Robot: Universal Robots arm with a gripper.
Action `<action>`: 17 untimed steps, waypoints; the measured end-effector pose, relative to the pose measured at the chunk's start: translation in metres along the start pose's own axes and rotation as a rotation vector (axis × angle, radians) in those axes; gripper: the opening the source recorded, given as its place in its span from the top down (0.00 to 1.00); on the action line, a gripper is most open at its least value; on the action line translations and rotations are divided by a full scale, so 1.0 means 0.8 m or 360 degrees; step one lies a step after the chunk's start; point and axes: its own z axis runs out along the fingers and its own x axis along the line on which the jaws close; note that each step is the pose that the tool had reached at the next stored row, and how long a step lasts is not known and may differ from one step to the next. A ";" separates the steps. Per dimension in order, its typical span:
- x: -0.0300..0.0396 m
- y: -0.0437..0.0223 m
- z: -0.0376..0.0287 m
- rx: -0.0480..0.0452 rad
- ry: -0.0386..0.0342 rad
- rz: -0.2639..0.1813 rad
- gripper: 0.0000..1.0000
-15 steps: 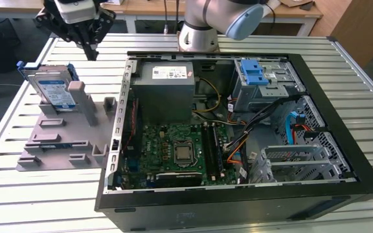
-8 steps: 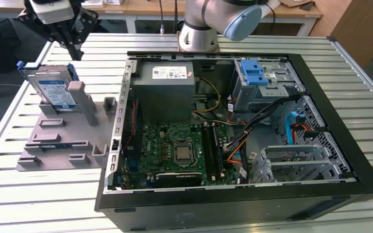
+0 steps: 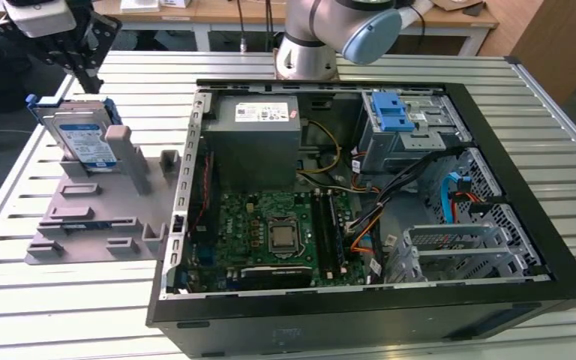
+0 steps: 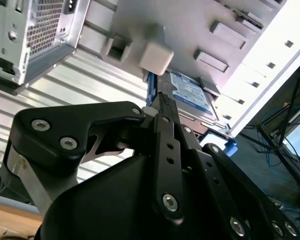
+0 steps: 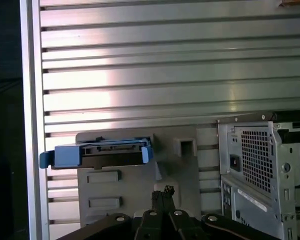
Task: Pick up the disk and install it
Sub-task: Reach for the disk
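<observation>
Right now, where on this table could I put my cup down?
Bare table slats lie at the exterior view's lower left, by the grey holder plate, and far right, past the computer case. Crowded: inside the case, around the disk near the gripper.

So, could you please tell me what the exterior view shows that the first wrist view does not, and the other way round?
Exterior view: the inside of the open computer case, with motherboard, power supply and blue-tabbed drive cage, and the disk's labelled face. First wrist view: the disk's thin edge between its blue rails, and the case's perforated rear. Both: the disk standing in the grey fixture on the slatted table, with the gripper close by, jaws shut on nothing.
</observation>
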 end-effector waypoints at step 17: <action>0.0745 0.0231 0.0142 0.0002 0.0019 0.0001 0.89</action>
